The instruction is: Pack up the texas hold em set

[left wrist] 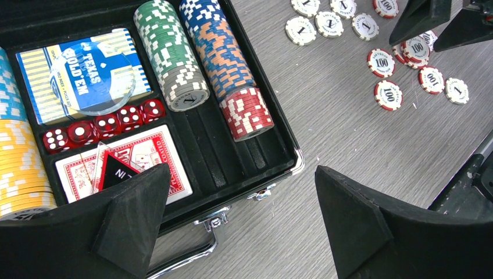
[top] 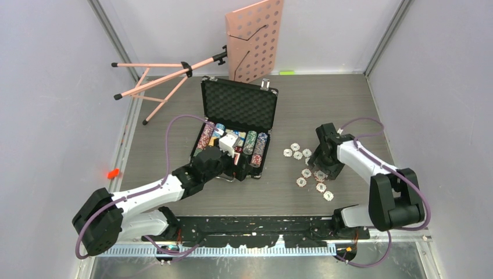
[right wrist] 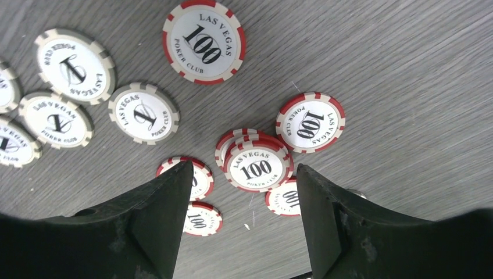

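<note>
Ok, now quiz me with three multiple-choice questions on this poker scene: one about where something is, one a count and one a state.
1. Where do the loose chips lie?
A) stacked on the dice
B) on the table, right of the case
C) in the lid

2. How many red dice sit in the case?
A) three
B) eight
C) five

3. How is the case?
A) open, lid upright
B) shut and latched
C) upside down

Answers: 1 B, they are scattered on the wood beside the case; 2 C, five sit in one row; 3 A, the foam-lined lid stands up at the back.
</note>
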